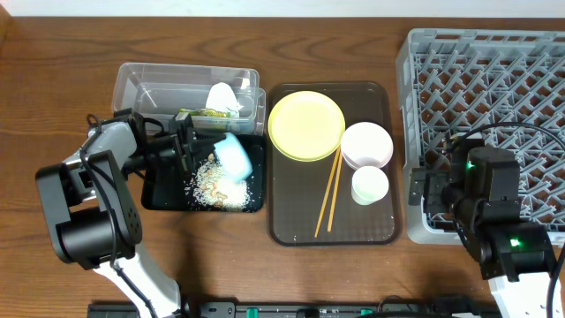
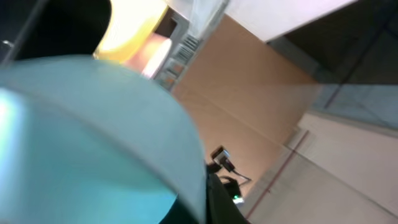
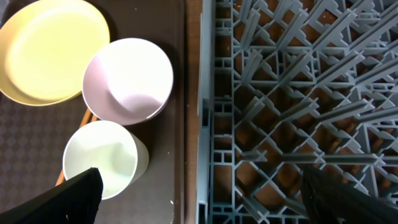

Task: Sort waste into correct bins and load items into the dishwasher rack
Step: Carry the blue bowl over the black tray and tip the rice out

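My left gripper (image 1: pixel 190 146) is shut on the light blue bowl (image 1: pixel 235 156), which is tipped on its side over the black tray (image 1: pixel 154 199); the bowl fills the left wrist view (image 2: pixel 87 137). Rice-like scraps (image 1: pixel 216 185) lie in the black tray. The clear tub (image 1: pixel 141 84) holds the white napkin (image 1: pixel 222 94) and the green-and-orange wrapper (image 1: pixel 199 113). The yellow plate (image 1: pixel 305 124), pink-white bowl (image 1: pixel 366 144), white cup (image 1: pixel 370 185) and chopsticks (image 1: pixel 329 193) lie on the brown tray (image 1: pixel 291 225). My right gripper (image 3: pixel 199 193) is open over the grey rack's (image 1: pixel 494 53) left edge.
The brown serving tray sits between the bins and the rack. In the right wrist view the plate (image 3: pixel 53 50), pink-white bowl (image 3: pixel 127 78) and cup (image 3: pixel 102 155) lie left of the rack (image 3: pixel 298 106). Wooden table (image 1: pixel 53 53) surrounds everything.
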You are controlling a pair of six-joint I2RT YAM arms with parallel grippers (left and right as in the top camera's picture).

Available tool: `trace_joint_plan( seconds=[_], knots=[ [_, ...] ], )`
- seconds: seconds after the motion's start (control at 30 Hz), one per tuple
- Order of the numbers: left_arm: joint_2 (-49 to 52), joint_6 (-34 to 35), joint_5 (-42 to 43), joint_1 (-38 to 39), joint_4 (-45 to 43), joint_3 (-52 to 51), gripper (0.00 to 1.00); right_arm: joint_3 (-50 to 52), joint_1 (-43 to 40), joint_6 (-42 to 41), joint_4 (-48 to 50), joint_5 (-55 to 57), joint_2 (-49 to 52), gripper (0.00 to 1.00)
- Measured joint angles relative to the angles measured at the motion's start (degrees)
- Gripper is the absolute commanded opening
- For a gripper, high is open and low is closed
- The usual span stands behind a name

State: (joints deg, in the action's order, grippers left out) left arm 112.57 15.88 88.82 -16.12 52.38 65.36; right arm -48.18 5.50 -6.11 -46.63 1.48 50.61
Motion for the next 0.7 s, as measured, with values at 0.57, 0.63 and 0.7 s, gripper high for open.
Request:
trace_joint_plan(
  seconds=[0.57, 0.63, 0.7],
  knots=[
    [0.0, 0.3, 0.2, 0.0, 1.6, 0.0, 0.06, 0.0, 0.0, 0.0, -0.3, 0.0, 0.0, 0.99],
    [0.0, 0.1, 0.2, 0.0, 1.6, 0.0, 0.06, 0.0, 0.0, 0.0, -0.3, 0.0, 0.0, 0.99],
    [0.0, 0.1, 0.2, 0.0, 1.6, 0.0, 0.06, 0.0, 0.0, 0.0, -0.3, 0.0, 0.0, 0.99]
  ],
)
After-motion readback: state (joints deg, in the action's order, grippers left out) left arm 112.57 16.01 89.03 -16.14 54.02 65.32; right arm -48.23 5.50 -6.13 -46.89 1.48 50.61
